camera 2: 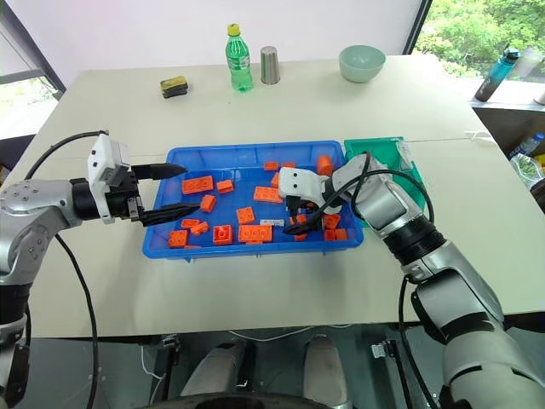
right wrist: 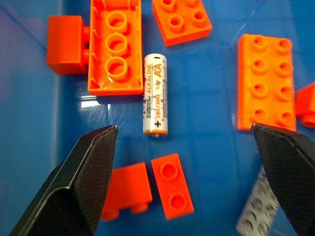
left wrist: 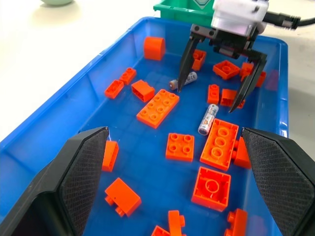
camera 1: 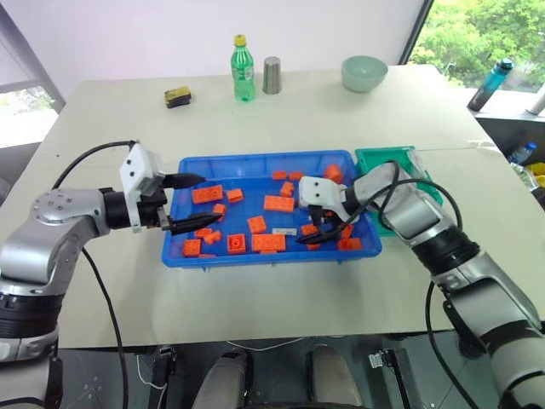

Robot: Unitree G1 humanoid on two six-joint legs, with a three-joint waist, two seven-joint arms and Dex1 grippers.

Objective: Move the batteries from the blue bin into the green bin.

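Now the right claw [left wrist: 215,93] is hanging wide open over a battery [right wrist: 155,95] lying among orange bricks [camera 1: 278,203] in the blue bin [camera 1: 255,162]. Beside the bin's left end, the left claw [camera 1: 180,203] is hovering open too.

bright blue shallow plastic tray [camera 1: 174,230], orange studded plastic bricks [camera 1: 278,203], silver-white cylindrical battery with black lettering [right wrist: 155,94], teal-green plastic box [camera 1: 371,158].

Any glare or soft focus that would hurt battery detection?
Right wrist view: pale window reflection on the blue bin floor, AA battery label sharp, second battery at the edge blurred. Left wrist view: batteries readable, the left gripper's own fingers soft. Head views: even daylight, batteries tiny.
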